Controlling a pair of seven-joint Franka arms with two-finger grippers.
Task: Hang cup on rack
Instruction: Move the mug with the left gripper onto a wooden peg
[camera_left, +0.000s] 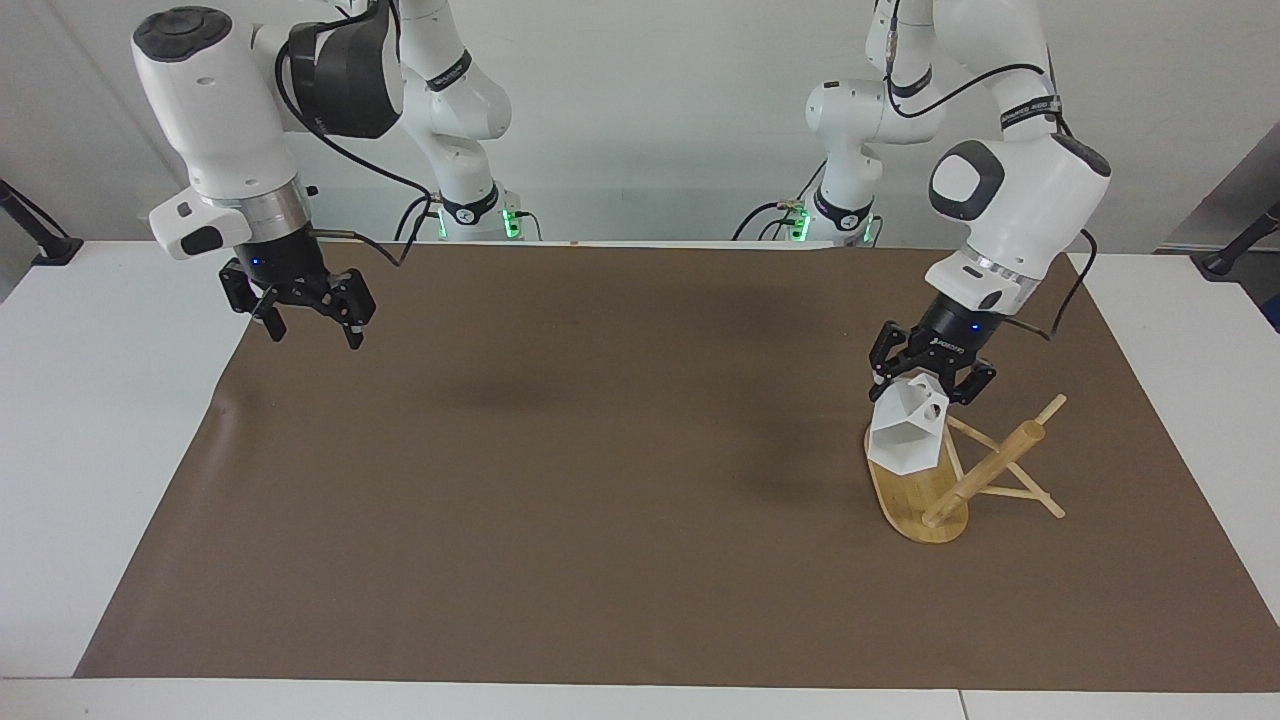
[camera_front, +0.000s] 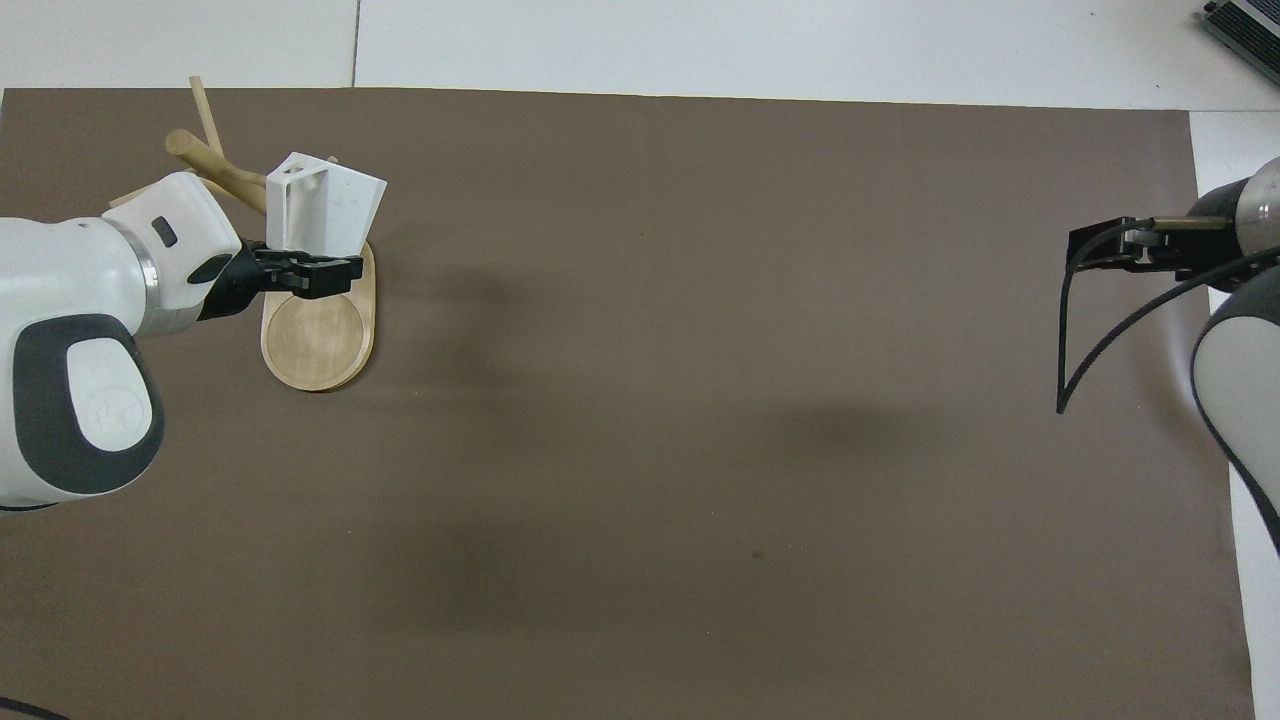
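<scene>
the left gripper (camera_left: 932, 382) is carrying the cup (camera_left: 908, 432), jaws clamping its body, over the tilted rack (camera_left: 955, 470); next, threading a peg. the right gripper (camera_left: 305, 318) is moving away, jaws wide.

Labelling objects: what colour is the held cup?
Plain white cup, clearest in the facing view.

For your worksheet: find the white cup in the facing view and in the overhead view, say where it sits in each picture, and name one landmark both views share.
Facing view: the cup is at the picture's right, held by the left gripper over the rack.
Overhead view: the cup is at the upper left, over the rack's base.
Shared landmark: the rack's oval bamboo base.
</scene>
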